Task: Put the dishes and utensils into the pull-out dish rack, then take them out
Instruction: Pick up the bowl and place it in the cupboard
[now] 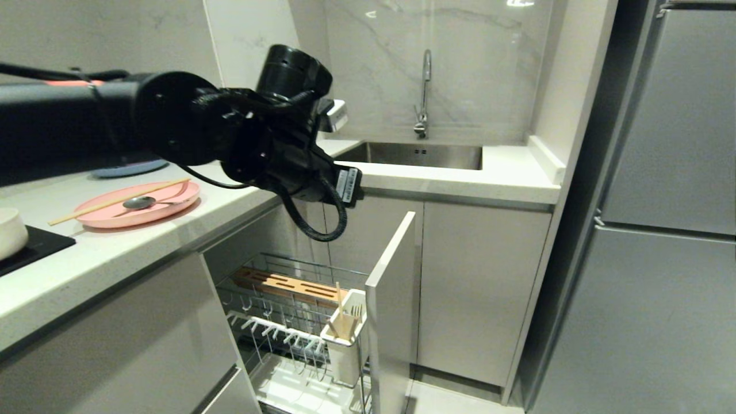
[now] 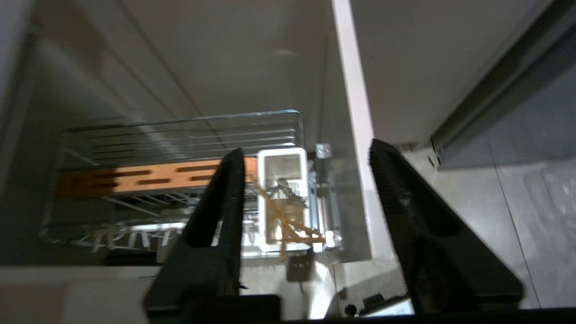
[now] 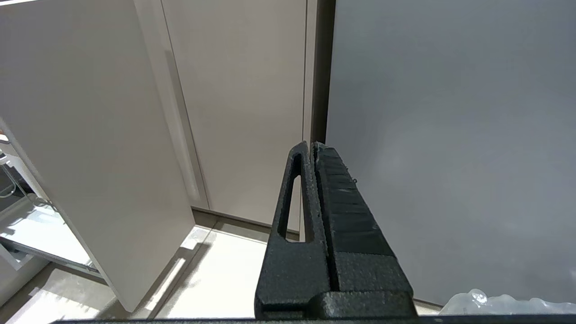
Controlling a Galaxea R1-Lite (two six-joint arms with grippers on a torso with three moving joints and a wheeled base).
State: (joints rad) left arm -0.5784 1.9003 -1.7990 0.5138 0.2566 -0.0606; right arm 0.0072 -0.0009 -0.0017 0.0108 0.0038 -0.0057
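Observation:
The pull-out dish rack [image 1: 270, 313] stands drawn out below the counter, its pale front panel [image 1: 394, 299] to the right. Its white utensil cup [image 1: 345, 351] holds pale wooden chopsticks [image 1: 344, 325]. On the counter a pink plate [image 1: 144, 217] carries one long chopstick [image 1: 115, 202] and a dark spoon [image 1: 140, 202]. The cream bowl [image 1: 10, 230] shows at the left edge. My left arm [image 1: 276, 155] reaches out high above the rack. In the left wrist view my left gripper [image 2: 308, 153] is open and empty, well above the cup [image 2: 281, 155] and its chopsticks [image 2: 288, 220]. My right gripper [image 3: 312, 146] is shut, parked low.
A steel sink [image 1: 422, 155] with a tall faucet [image 1: 424, 95] lies behind the rack. A grey refrigerator [image 1: 661, 230] fills the right side. A blue dish [image 1: 129, 168] sits behind the plate, and a black cooktop [image 1: 34, 247] lies under the bowl. A slotted wooden strip [image 1: 284, 286] crosses the rack.

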